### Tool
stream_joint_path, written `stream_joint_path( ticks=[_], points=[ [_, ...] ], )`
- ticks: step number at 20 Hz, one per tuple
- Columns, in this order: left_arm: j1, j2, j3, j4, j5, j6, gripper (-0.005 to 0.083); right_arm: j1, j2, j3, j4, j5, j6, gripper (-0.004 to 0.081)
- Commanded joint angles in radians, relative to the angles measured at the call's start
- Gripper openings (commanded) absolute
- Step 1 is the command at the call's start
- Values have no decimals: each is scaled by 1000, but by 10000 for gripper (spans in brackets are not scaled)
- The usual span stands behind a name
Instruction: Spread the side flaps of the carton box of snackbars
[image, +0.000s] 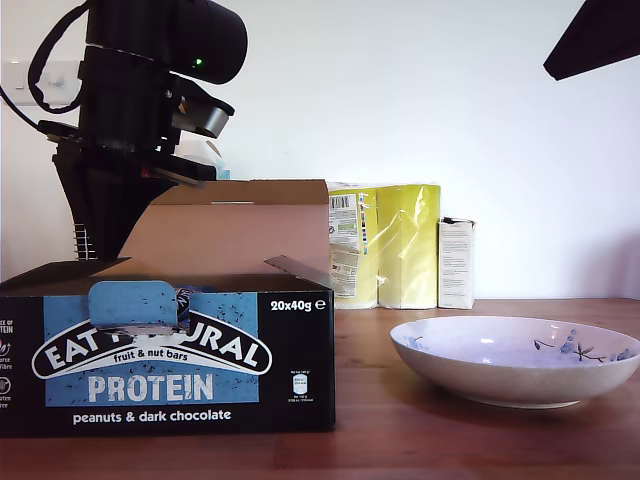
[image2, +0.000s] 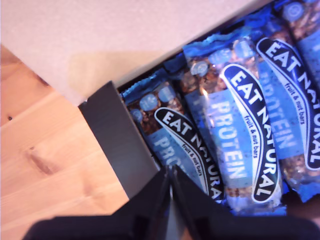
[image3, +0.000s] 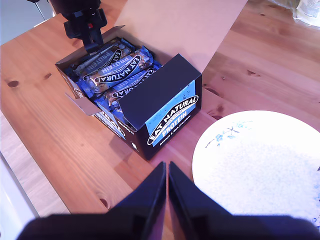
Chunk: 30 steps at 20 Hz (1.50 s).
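The black carton box (image: 165, 365) stands on the table at the exterior view's left, open, with its wide brown lid flap (image: 235, 235) raised behind. Blue snack bars (image2: 235, 130) fill it. One side flap (image2: 117, 142), black face showing, slants at the box's end, right by my first gripper (image2: 170, 175), which is shut with nothing between its fingers. My first arm (image: 150, 100) hangs over that end. The other side flap (image3: 155, 87) lies over the bars at the opposite end. High above the table, my second gripper (image3: 166, 172) is shut and holds nothing.
A white bowl with blue flowers (image: 515, 360) sits on the wooden table (image: 450, 440) at the exterior view's right, close to the box. A yellow wrapped pack (image: 385, 245) and a small white carton (image: 456, 262) stand by the back wall.
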Motion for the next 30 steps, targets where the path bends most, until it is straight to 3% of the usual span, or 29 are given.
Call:
stream_joint_path(
  ticks=[1,4,17,30],
  points=[
    [-3,20,-7,4,37,-18,-19,4,3,10,3,0,-3,-13],
    [-3,20,-7,13,120,-24,-19,4,2,9,-1,-1,-3,-13],
    [49,20,-9,-28,122,-24,-19,5,2,10,0,-7,-3,-13],
    [49,6,-8,-89,-40,-15,-19,5,2,10,-2,-18,-3,-13]
  ],
)
